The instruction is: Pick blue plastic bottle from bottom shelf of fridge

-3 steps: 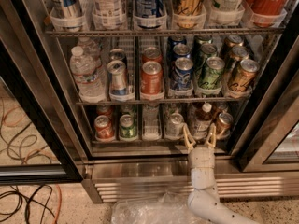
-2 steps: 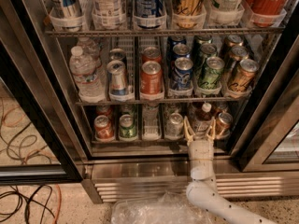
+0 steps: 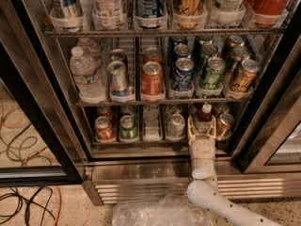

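1. Here, in the single camera view, the fridge point(image 3: 141, 171) fills most of the frame, its glass door swung open and its louvred steel grille along the bottom.
2. The white arm point(image 3: 203, 173) rises from the lower right of the frame and ends at the gripper point(image 3: 202, 129), which sits at the front edge of the bottom shelf point(image 3: 136, 144), right of centre.
3. The fingers point(image 3: 190, 126) are spread apart, one on each side of the blue plastic bottle point(image 3: 203, 118).
4. The bottle stands upright in its lane on the bottom shelf, its white cap showing above the fingertips and its body between them. I cannot tell whether the pads touch its sides.
5. Just right of the gripper stands a bronze-brown can point(image 3: 225, 124), and just left of it a silver can point(image 3: 177, 125).
6. Further left on the same shelf are a green can point(image 3: 127, 127) and a red can point(image 3: 104, 128).
7. On the shelf above, at the left, stands a clear water bottle point(image 3: 84, 74).
8. Crumpled clear plastic sheeting point(image 3: 160, 212) lies on the floor at bottom centre, and cables point(image 3: 23, 201) trail at lower left.
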Robot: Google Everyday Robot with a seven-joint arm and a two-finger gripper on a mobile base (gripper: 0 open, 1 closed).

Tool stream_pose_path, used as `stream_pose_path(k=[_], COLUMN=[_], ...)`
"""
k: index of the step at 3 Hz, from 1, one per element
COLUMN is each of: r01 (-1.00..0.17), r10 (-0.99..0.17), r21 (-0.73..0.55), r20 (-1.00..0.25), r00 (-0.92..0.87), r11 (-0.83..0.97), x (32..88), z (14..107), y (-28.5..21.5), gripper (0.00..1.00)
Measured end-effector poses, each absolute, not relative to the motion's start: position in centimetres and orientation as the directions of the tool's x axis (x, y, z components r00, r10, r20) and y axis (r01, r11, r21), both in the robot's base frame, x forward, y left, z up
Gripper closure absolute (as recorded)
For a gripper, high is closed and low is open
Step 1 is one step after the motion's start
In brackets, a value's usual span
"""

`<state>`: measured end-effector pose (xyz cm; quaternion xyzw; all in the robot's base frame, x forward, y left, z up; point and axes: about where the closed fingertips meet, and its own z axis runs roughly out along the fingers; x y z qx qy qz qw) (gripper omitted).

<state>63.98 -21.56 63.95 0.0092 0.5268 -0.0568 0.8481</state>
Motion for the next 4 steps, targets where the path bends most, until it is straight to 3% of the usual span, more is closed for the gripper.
stream_pose_path(k=[2,3,4], r01=[0.106,0.100,0.102], r10=[-0.087,-0.071,-0.045], r21=[-0.044,-0.028,0.009], r20=[-0.894,-0.883,-0.854], r00=[0.439,0.464,0.519], r11=[0.993,0.995,0.995], x=[63.98,63.81,63.36], z=[63.95,64.29,64.63], y=[-21.56,-21.54,-21.91], gripper=[0.93,1.00,1.00])
